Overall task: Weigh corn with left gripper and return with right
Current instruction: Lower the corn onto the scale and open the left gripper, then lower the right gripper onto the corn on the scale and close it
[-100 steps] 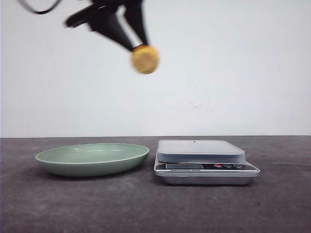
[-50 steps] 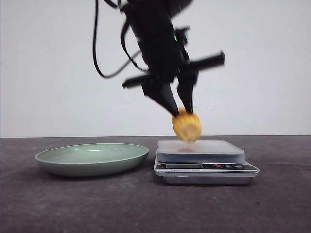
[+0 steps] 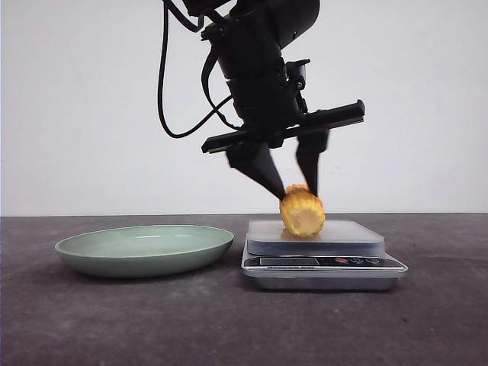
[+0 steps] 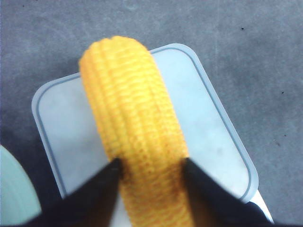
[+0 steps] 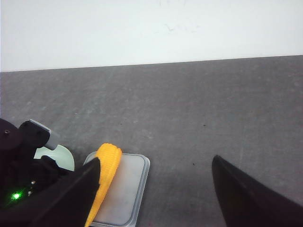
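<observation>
A black robot arm reaches down from the top centre of the front view, cables looping off its left side. Its left gripper [image 3: 296, 191] points downward in the middle of the frame, crossbar tilted (right end higher), both tapered fingers opening around the corn [image 3: 303, 213]. In the right wrist view, the right gripper [image 5: 156, 189] fingers sit wide apart along the bottom edge.

Black left gripper [image 3: 298, 191]; flat crossbar [image 3: 284, 128]; looping cables [image 3: 177, 114]
</observation>
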Controlling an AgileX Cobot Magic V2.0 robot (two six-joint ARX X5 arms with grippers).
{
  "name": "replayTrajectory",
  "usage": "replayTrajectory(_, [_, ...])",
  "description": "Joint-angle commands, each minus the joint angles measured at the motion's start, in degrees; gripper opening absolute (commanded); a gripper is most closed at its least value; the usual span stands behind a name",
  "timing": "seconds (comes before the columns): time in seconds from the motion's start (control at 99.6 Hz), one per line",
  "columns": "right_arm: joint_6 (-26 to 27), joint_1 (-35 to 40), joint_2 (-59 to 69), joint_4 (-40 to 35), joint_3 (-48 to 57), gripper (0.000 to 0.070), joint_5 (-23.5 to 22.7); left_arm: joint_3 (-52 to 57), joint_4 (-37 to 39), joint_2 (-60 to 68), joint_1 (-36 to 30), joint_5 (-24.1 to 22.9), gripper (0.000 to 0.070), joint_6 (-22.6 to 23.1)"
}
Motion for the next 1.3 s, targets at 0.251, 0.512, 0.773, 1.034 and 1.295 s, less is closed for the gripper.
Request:
replayTrajectory(0.251, [-1.75,0.22,0.24,-0.24,0.85,0.0471,0.02,2.58,-1.36,-2.4,-1.11,-0.39,0.0476,1.84])
replayTrajectory(0.512, [-1.7,0.22,0.28,-0.2,0.85,0.0471,0.0,2.97,-5.7,-19.08,-1.86,-3.54,0.0475,7.87])
replayTrajectory(0.773, [-1.42,1.53,1.95,1.55,0.85,0.0471,-0.17,2.95,-18.62,-41.46,-3.28,-8.46,0.0475,9.01])
replayTrajectory(1.034, [-1.42,4.96,5.75,3.76,0.85,0.0471,-0.04,2.95,-28.76,-63.49,-6.19,-13.88,0.0475,7.43])
replayTrajectory(1.295, [-1.4,8.5,10.32,4.94,0.85,0.0472,-0.02,2.56,-43.39,-78.62,-6.14,-17.29,0.0474,-0.66])
